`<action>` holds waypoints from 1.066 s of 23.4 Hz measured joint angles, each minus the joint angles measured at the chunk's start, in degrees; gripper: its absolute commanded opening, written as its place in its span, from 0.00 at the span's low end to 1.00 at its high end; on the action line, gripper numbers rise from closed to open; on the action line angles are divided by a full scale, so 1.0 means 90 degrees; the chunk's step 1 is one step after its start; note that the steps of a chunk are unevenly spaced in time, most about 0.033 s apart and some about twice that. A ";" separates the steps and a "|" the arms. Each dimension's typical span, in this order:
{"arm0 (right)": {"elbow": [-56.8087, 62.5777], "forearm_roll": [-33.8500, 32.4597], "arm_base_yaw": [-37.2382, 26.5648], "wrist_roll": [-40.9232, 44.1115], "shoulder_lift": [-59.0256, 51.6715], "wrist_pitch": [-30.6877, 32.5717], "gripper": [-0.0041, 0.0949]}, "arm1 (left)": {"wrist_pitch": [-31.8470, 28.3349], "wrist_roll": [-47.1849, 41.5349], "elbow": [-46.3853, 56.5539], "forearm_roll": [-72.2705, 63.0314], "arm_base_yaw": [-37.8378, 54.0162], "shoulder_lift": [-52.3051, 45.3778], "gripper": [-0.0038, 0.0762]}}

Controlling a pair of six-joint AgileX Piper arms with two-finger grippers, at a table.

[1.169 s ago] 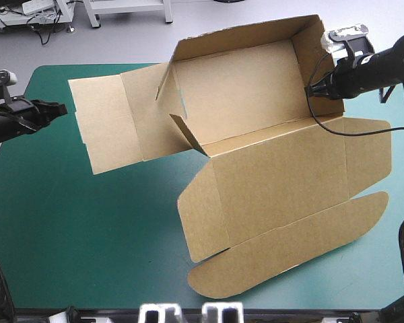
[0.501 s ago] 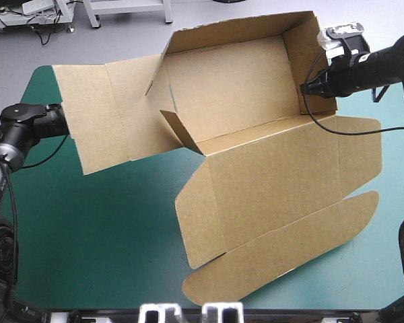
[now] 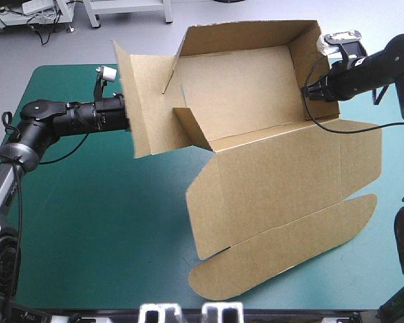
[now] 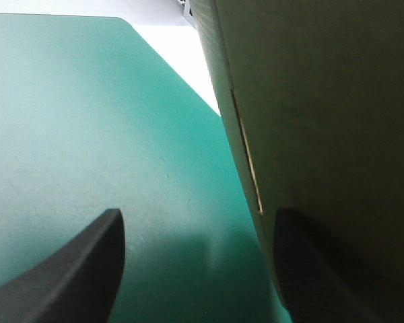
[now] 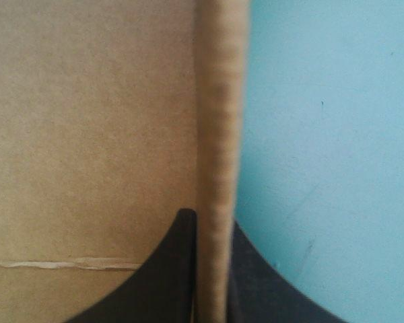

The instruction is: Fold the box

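Observation:
The brown box (image 3: 249, 87) stands at the far middle of the table with its back and end walls raised. Its lid (image 3: 289, 182) and rounded tuck flap (image 3: 283, 249) lie flat toward the front. My right gripper (image 3: 310, 91) is shut on the box's right end wall, whose edge (image 5: 219, 101) runs up between the black fingers (image 5: 178, 269). My left gripper (image 3: 126, 114) presses against the outer side of the raised left flap (image 3: 148, 101). In the left wrist view the left gripper (image 4: 198, 229) is open. Only teal-green cover shows between its fingers, and the board (image 4: 323, 101) lies along one finger (image 4: 293, 262).
Bare teal-green cover (image 3: 87, 222) shows in front of and left of the box. The flat lid and tuck flap reach close to the table's front edge. One of the table's right corners shows ahead of the left gripper.
My left arm has swung in from the table's left edge to the box's left flap and its fingers have opened. The flap, earlier lying out flat, now stands raised. The right grip is unchanged.

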 measured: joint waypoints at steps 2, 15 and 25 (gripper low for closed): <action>0.0000 -0.0022 0.0000 0.0013 0.0030 0.0000 0.02 | -0.0027 0.0000 0.0000 -0.0057 0.0000 -0.0105 0.63; 0.0000 -0.0163 0.0093 0.0076 0.0135 -0.0126 0.02 | 0.0004 -0.0181 -0.0042 -0.0468 -0.0014 -0.0279 0.63; 0.0000 -0.0531 0.0656 0.0399 0.0178 -0.0317 0.02 | 0.0024 -0.0236 -0.0054 -0.0642 -0.0049 -0.0281 0.64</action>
